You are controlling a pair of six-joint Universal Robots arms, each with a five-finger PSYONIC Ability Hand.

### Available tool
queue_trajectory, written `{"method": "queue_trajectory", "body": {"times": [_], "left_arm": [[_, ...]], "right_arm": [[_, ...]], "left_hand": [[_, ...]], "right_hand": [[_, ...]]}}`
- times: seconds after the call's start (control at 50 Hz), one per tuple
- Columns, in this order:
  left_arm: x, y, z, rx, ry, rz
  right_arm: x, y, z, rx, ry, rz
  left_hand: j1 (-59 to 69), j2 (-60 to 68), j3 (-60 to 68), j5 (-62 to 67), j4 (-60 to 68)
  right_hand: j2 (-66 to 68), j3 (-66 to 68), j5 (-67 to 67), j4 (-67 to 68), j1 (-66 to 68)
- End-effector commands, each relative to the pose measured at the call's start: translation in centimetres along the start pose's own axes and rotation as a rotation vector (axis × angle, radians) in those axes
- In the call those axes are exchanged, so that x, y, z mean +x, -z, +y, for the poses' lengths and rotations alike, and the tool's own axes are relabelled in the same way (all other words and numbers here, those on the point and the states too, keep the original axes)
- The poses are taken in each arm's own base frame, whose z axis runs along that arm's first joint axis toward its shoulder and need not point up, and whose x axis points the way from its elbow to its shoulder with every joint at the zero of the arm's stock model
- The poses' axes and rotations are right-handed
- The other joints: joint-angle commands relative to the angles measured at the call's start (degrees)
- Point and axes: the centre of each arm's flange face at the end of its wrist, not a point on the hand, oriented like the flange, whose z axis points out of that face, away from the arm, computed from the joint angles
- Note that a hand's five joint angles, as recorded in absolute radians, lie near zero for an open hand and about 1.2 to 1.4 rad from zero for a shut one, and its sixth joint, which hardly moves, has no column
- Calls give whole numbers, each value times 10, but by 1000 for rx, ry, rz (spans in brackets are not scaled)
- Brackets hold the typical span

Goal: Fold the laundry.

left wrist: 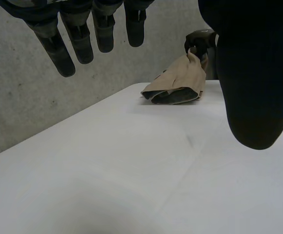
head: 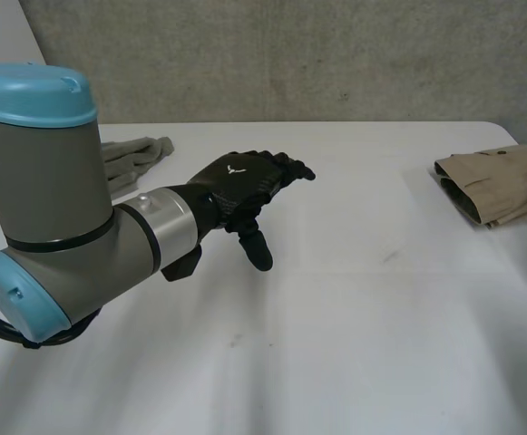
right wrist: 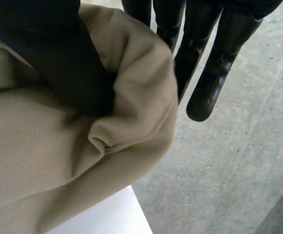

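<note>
Two cloths are seen on the white table (head: pixel 336 344). A folded tan garment (head: pixel 503 181) lies well beyond the fingertips of the left hand (head: pixel 245 190), at the table's edge, and a grey-green cloth (head: pixel 136 156) is bunched near that hand's wrist, beside the left arm (head: pixel 54 208). The left hand is held over bare tabletop, its fingers (left wrist: pixel 58 48) straight and slightly spread and the left thumb (left wrist: pixel 255 87) hanging apart from them; nothing is held in it. The tan garment is gripped by the right hand (right wrist: pixel 214 58): a bunched fold of the cloth is pressed by the right thumb (right wrist: pixel 44 53) toward the straight fingers, whose tips stick out past the cloth's edge. In the left wrist view the garment's end under the right hand is seen drawn up off the table, while its layered open edge is turned toward the left hand.
</note>
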Motion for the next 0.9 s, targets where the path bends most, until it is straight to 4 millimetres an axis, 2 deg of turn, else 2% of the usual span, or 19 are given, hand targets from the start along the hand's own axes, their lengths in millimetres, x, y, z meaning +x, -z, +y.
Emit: {"method": "queue_trajectory", "body": {"times": [0.02, 0.08, 0.16, 0.24, 0.28, 0.4, 0.44, 0.5, 0.54, 0.56, 0.64, 0.66, 0.72, 0.74, 0.76, 0.78, 0.84, 0.86, 0.9], "left_arm": [[-1, -2, 4, -11, 14, 0], [-1, -1, 1, -3, 11, -1], [-1, 1, -3, 9, 7, -4], [-1, 5, -11, 35, -3, -14], [-1, 7, -16, 55, -10, -22], [-3, 13, -31, 125, -33, -62], [-6, 16, -37, 149, -40, -92], [-12, 19, -41, 176, -46, -132], [-22, 20, -47, 218, -66, -178], [-26, 20, -49, 231, -71, -193], [-56, 20, -54, 303, -90, -284], [-78, 21, -54, 320, -92, -340], [-111, 23, -51, 332, -94, -416], [-133, 24, -47, 329, -96, -463], [-145, 24, -45, 323, -98, -485], [-156, 23, -40, 310, -97, -506], [-203, 19, -15, 241, -106, -573], [-214, 18, -10, 224, -117, -583], [-245, 15, 9, 167, -157, -592]], "right_arm": [[-9, 13, 12, -125, 145, -88], [-7, 19, 9, -173, 218, -87], [2, 26, -19, -198, 313, -38], [34, 30, -57, -221, 393, 29], [41, 32, -71, -211, 420, 43], [46, 45, -148, -55, 490, 83], [46, 49, -164, -20, 485, 92], [23, 64, -185, 36, 447, 46], [-3, 78, -190, 57, 411, -25], [-31, 93, -192, 70, 375, -111], [-79, 129, -186, 72, 333, -319], [-100, 154, -184, 78, 330, -438], [-123, 192, -171, 74, 325, -606], [-129, 202, -166, 73, 323, -650], [-134, 213, -161, 75, 323, -692], [-146, 236, -151, 79, 321, -779], [-160, 271, -138, 88, 317, -901], [-166, 292, -129, 86, 320, -968], [-168, 312, -122, 84, 328, -1020]], "left_hand": [[16, 10, 6, 2, 11], [10, 4, -1, -4, 4], [5, -1, -6, -9, -1], [0, -6, -11, -14, -6], [0, -6, -11, -14, -6], [0, -6, -11, -14, -6], [-2, -8, -12, -16, -7], [-4, -10, -14, -18, -9], [-4, -10, -14, -18, -9], [-4, -10, -14, -18, -9], [-5, -12, -16, -19, -11], [-5, -12, -16, -19, -11], [-5, -12, -16, -19, -11], [-4, -10, -14, -18, -9], [-2, -8, -12, -16, -7], [0, -6, -11, -14, -6], [1, -5, -9, -13, -4], [1, -5, -9, -13, -4], [0, -6, -11, -14, -6]], "right_hand": [[-570, -572, -556, -581, -405], [-570, -572, -556, -581, -405], [-570, -572, -556, -581, -405], [-570, -572, -556, -581, -405], [-570, -572, -556, -581, -405], [-570, -572, -556, -581, -405], [-570, -572, -556, -581, -405], [-570, -572, -556, -581, -405], [-570, -572, -556, -581, -405], [-570, -572, -556, -581, -405], [-570, -572, -556, -581, -405], [-570, -572, -556, -581, -405], [-570, -572, -556, -581, -405], [-570, -572, -556, -581, -405], [-570, -572, -556, -581, -405], [-570, -572, -556, -581, -405], [-570, -572, -556, -581, -405], [-570, -572, -556, -581, -405], [-570, -572, -556, -581, -405]]}}
